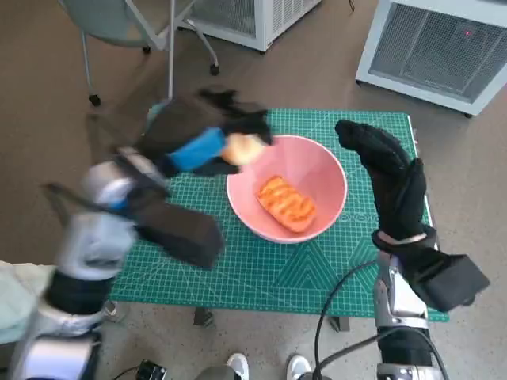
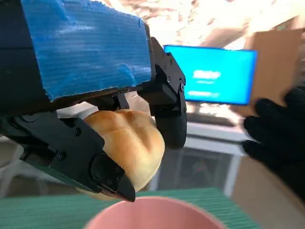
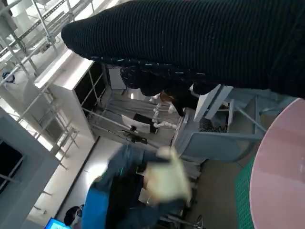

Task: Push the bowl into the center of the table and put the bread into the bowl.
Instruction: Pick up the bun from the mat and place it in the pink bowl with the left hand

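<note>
A pink bowl sits near the middle of the green mat, with a glazed orange bread lying inside it. My left hand grips a pale round bread roll at the bowl's left rim, just above it. The left wrist view shows that roll held between black fingers, over the bowl's pink rim. My right hand, in its black glove, hovers beside the bowl's right edge, holding nothing, fingers spread. In the right wrist view the roll appears blurred beside the bowl.
A chair stands on the floor beyond the table's far left corner. Two white grilled units stand at the back. Feet in white shoes show at the table's near edge. Cables hang by my right forearm.
</note>
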